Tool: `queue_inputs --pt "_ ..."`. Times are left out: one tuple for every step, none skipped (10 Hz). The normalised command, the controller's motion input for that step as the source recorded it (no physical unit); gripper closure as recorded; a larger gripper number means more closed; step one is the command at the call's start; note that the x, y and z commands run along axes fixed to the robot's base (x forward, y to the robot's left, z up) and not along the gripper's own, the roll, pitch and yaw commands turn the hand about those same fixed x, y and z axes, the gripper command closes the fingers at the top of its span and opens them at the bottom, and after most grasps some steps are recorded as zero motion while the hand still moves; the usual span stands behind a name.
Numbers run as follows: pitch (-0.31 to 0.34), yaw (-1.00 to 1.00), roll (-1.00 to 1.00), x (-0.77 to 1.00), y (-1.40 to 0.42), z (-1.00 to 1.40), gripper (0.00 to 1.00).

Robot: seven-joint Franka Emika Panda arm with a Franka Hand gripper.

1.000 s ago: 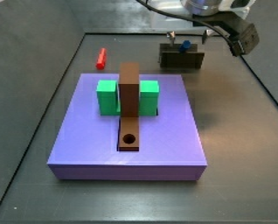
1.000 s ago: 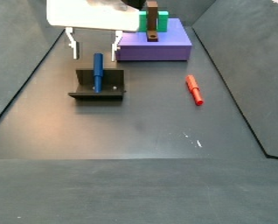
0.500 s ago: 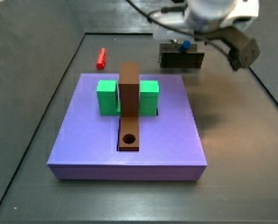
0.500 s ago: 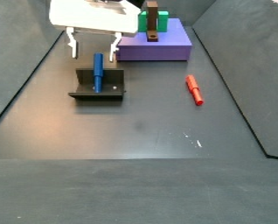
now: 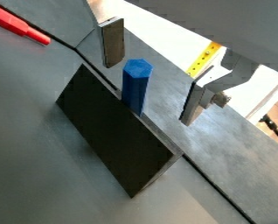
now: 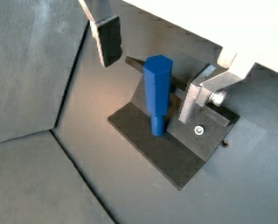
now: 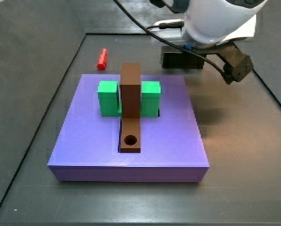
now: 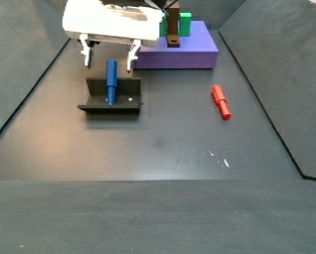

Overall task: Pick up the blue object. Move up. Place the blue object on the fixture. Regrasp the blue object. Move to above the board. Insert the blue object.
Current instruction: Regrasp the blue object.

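The gripper (image 8: 109,53) hangs above the fixture (image 8: 110,99), jaws spread wide and empty — the blue object (image 6: 158,94) stands upright on the fixture, between the fingers (image 5: 112,41) but touching neither. A red peg (image 8: 221,101) lies on the floor well apart. The board (image 7: 131,108) rests across green blocks (image 7: 109,97) on the purple slab (image 7: 131,141).

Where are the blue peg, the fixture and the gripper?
blue object (image 6: 158,92): wrist view, mid-shaft.
fixture (image 8: 126,105): side view, base plate's front edge.
gripper (image 6: 151,68): wrist view, midway between fingertips, straddling the peg, open.
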Motion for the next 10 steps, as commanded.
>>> queue_inputs --pt "0.000 0.00 0.00 0.00 0.00 0.00 1.00" --pt "0.000 0.00 0.00 0.00 0.00 0.00 1.00" --pt "0.000 0.00 0.00 0.00 0.00 0.00 1.00" --pt "0.000 0.00 0.00 0.00 0.00 0.00 1.00" --pt "0.000 0.00 0.00 0.00 0.00 0.00 1.00" --pt "0.000 0.00 0.00 0.00 0.00 0.00 1.00" --pt "0.000 0.00 0.00 0.00 0.00 0.00 1.00" --pt "0.000 0.00 0.00 0.00 0.00 0.00 1.00" --pt "0.000 0.00 0.00 0.00 0.00 0.00 1.00" --pt "0.000 0.00 0.00 0.00 0.00 0.00 1.00"
